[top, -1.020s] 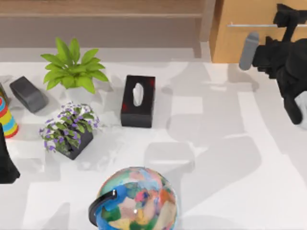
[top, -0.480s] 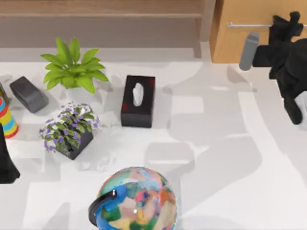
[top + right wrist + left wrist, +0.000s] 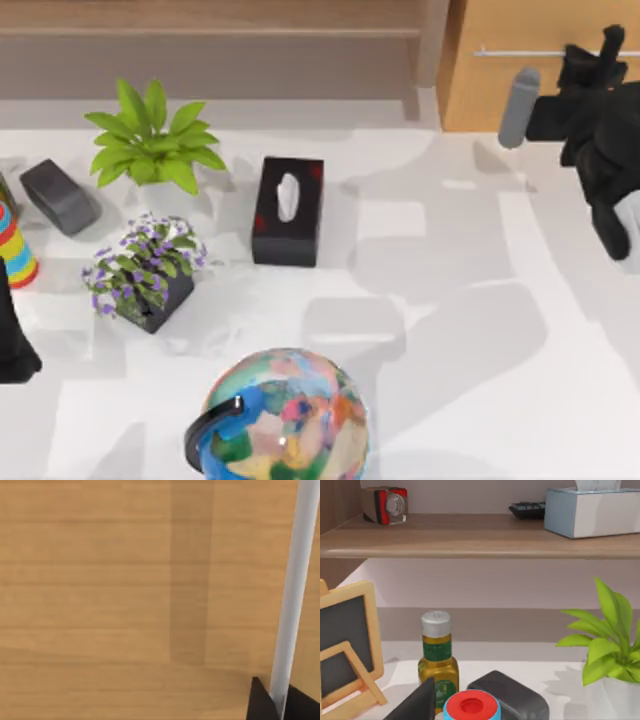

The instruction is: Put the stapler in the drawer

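The stapler [image 3: 58, 196] is a dark grey rounded block lying at the table's far left; in the left wrist view the stapler [image 3: 512, 696] sits behind a red-capped toy. The drawer [image 3: 505, 90] stands closed at the back right, wood front facing the table, with a silver handle [image 3: 520, 52] across it. My right gripper [image 3: 592, 52] is against that front, shut on the handle. In the right wrist view a black fingertip [image 3: 259, 702] sits on each side of the handle bar [image 3: 295, 580]. My left arm [image 3: 12, 335] is parked at the left edge.
A green plant [image 3: 150, 140], a purple-flowered pot [image 3: 145, 268] and a black tissue box [image 3: 289, 210] stand mid-left. A globe [image 3: 285, 420] is at the front, a striped toy [image 3: 12, 250] at the left. An oil bottle [image 3: 438, 655] and a small chalkboard [image 3: 345, 645] stand nearby.
My right gripper has moved a little farther back toward the drawer front and reached the handle. The stapler and my left arm have not moved.
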Action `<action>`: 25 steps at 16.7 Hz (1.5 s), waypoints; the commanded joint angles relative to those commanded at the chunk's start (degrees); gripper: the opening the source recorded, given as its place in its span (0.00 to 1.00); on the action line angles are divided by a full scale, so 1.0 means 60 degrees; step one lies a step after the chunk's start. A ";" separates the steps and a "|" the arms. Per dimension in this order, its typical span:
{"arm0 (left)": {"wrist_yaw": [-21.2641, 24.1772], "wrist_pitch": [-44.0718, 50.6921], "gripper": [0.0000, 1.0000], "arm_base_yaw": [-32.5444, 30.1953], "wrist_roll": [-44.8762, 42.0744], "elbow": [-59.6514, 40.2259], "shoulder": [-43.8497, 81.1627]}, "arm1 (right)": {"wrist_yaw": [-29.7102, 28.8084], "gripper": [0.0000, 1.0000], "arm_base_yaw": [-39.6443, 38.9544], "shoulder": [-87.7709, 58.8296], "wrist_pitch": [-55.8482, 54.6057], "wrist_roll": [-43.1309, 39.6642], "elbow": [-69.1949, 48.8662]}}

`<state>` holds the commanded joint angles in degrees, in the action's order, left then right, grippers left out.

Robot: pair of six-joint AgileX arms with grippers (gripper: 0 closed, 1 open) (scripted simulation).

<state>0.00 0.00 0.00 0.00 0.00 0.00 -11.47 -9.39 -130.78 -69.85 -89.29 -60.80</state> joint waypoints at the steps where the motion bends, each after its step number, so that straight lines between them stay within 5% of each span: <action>1: 0.0000 0.0000 1.00 0.0000 0.0000 0.0000 0.0000 | 0.0000 0.00 0.0000 0.0000 0.0000 0.0000 0.0000; 25: 0.0000 0.0000 1.00 0.0000 0.0000 0.0000 0.0000 | -0.0667 0.00 -0.0695 0.1895 -0.2739 0.0060 0.4907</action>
<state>0.00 0.00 0.00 0.00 0.00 0.00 -15.47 -13.56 -119.41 -86.29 -88.93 -31.36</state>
